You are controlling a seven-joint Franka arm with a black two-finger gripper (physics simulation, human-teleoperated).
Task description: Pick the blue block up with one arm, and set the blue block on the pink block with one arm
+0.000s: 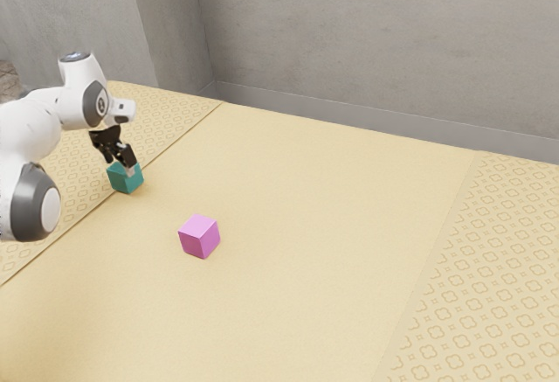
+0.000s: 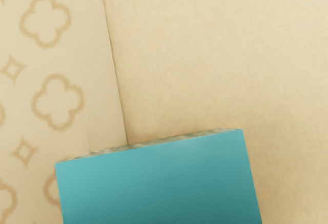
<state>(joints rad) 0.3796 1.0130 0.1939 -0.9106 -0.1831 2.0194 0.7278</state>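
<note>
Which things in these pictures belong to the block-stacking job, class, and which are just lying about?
Belong to the job:
- blue block
- pink block
- claw, down at the blue block

Just there:
- patterned strip beside the plain tabletop
- wall

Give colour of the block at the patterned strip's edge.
Teal-blue; the block shows best in the wrist view.

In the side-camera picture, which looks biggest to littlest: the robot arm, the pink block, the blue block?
1. The robot arm: biggest by far.
2-3. The pink block and the blue block: nearly alike. Pink looks slightly bigger, but it sits nearer the camera and the end effector covers part of blue.
</note>
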